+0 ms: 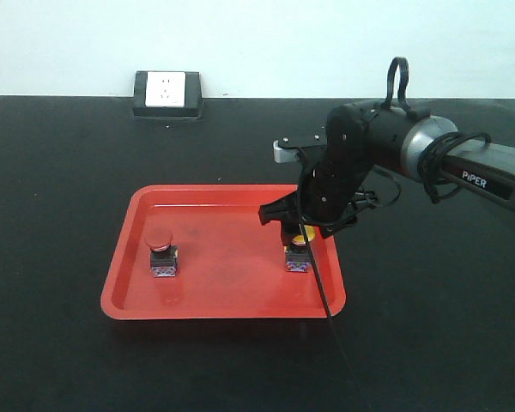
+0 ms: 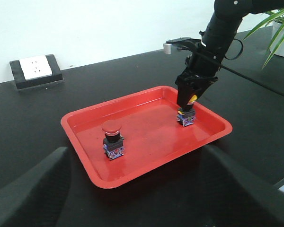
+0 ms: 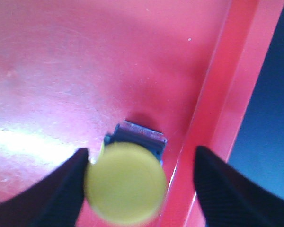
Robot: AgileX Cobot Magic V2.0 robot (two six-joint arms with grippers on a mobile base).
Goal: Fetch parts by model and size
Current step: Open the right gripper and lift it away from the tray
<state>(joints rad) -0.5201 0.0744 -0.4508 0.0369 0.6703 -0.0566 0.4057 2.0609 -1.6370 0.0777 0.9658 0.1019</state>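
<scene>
- Both switches already stand in your red tray (image 1: 120, 283): the red-capped switch (image 1: 161, 251) at the left, the yellow-capped switch (image 1: 299, 249) by the right rim.
- Your right claw (image 3: 139, 189) is spread around the yellow cap, one finger (image 3: 61, 189) touching it, not pinching.
- Your left claw (image 2: 132, 189) hangs spread and empty, well back from the tray.
- Judging by this, the fetching looks nearly finished; only pulling the right arm clear seems left.

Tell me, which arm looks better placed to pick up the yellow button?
The right. Its end effector is open directly over the yellow button, fingers on either side. The left end effector sits back outside the tray.
</scene>
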